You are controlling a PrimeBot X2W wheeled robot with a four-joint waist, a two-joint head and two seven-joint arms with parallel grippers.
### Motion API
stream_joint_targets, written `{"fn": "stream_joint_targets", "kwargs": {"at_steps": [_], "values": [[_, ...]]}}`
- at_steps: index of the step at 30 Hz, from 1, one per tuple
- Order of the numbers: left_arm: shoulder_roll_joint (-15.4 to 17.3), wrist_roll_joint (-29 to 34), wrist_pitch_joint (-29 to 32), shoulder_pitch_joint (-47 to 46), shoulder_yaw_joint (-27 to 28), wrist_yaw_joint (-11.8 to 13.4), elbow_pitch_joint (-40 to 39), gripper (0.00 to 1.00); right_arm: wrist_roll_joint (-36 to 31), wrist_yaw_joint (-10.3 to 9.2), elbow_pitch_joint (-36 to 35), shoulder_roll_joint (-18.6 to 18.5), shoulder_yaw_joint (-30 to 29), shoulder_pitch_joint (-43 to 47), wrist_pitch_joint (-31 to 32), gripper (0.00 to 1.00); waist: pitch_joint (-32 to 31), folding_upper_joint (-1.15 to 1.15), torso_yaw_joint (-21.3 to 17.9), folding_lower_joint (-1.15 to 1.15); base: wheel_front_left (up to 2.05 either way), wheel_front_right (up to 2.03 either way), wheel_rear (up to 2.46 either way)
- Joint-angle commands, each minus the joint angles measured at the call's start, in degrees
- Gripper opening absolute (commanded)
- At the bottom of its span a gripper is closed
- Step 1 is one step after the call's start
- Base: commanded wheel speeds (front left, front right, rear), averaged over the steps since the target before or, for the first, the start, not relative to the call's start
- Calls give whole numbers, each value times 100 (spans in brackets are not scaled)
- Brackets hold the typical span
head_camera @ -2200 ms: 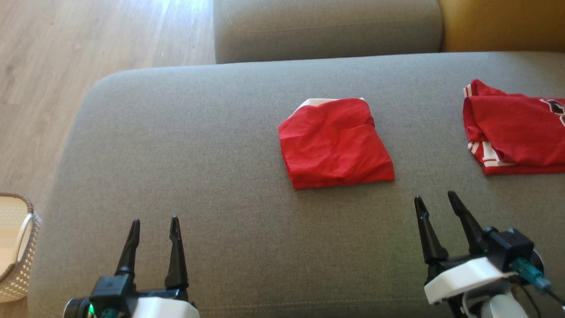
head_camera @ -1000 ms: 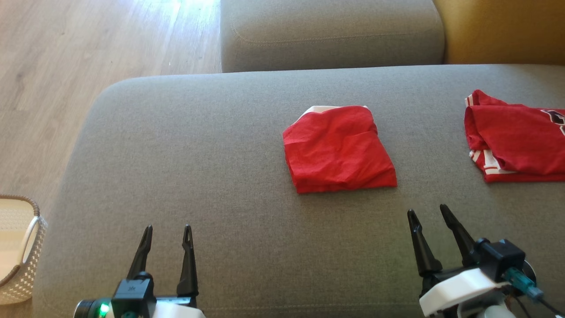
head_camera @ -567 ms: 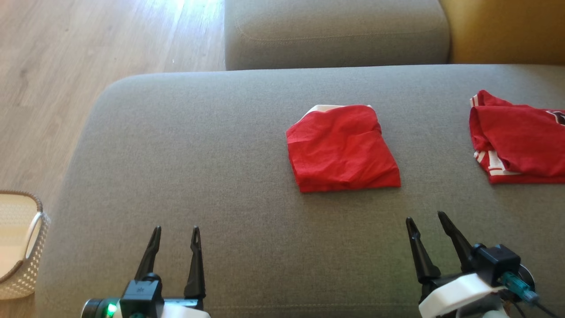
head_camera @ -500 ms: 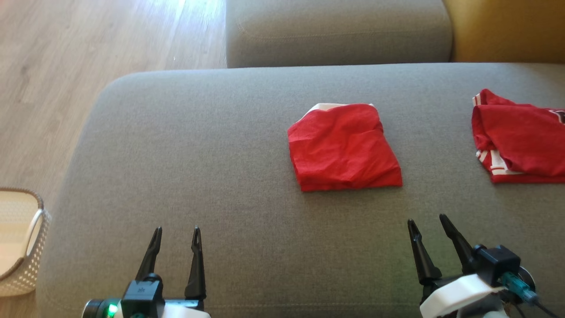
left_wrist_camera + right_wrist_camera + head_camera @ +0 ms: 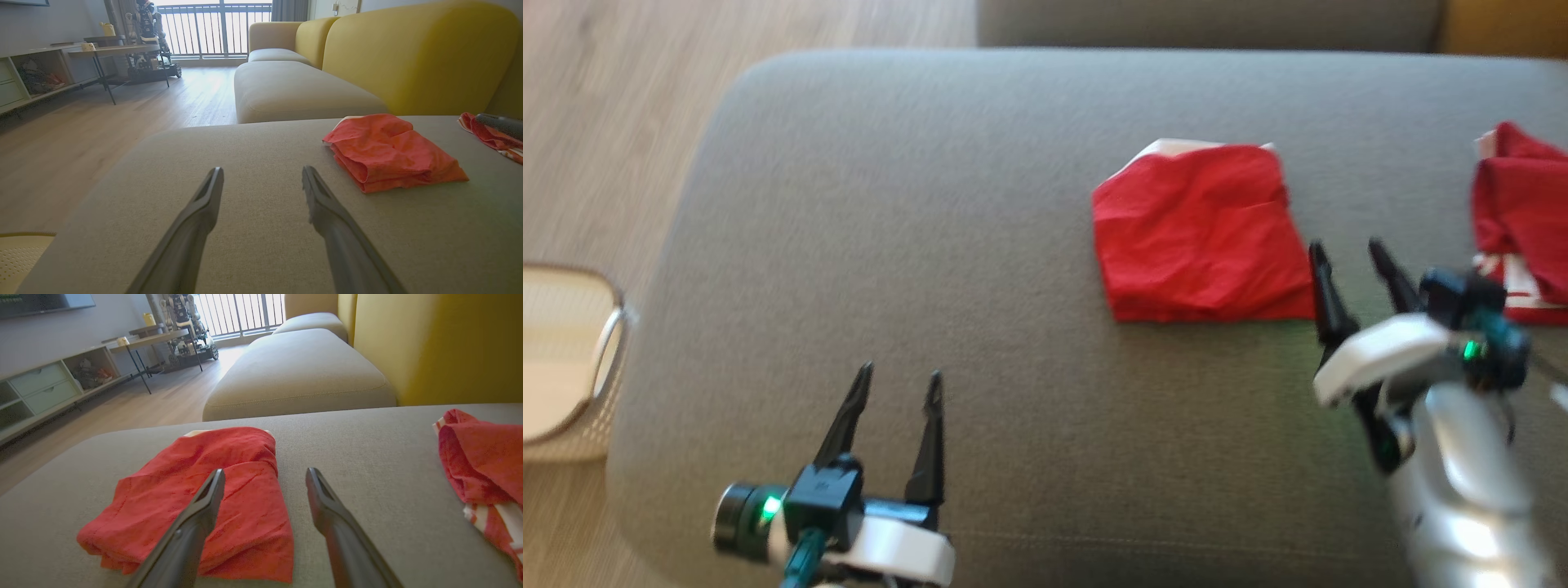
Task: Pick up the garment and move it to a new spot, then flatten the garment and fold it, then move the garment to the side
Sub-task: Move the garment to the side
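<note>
So, my left gripper (image 5: 900,372) hung low over the grey sofa cushion (image 5: 890,204) w/ both fingers spread wide & nothing btwn them, just bare fabric under it. My right gripper (image 5: 1345,245) was also wide open & empty. It sat further fwd, tips level w/ the near right corner of the folded red garment (image 5: 1201,233). In the right wrist view one finger (image 5: 192,526) crossed the garment's right-hand part & the other sat over bare cushion. Couldn't tell if either touched cloth. Garment lay in a rough square approx mid-cushion, white edge peeking out at its far side, well apart from the left gripper. A 2nd red garment (image 5: 1523,204) w/ white stripes lay near the cushion's right end, apart from the folded one, w/ the right gripper btwn the two. Pale basket (image 5: 572,359) stood on the wood floor (image 5: 605,122) off the cushion's left end. Yellow backrest (image 5: 408,53) rose behind. Head view was blurry.
</note>
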Motion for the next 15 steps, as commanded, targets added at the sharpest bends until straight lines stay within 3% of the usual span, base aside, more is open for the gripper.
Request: {"fn": "stream_joint_targets", "kwargs": {"at_steps": [1,8,15], "values": [[-7,-18,-70,-253,114,-30,-159,100,-113,-1,-41,-86,109,-314,-53,100,256,0,217,0,0,0,0],[-7,-87,-70,-632,-46,-130,-76,100,-435,-1,1509,-487,182,-1528,98,100,650,0,494,0,0,0,0],[-7,-122,-70,-760,-163,-118,-26,100,-430,-1,2586,-653,405,-2054,250,100,727,0,582,0,0,0,0]]}}
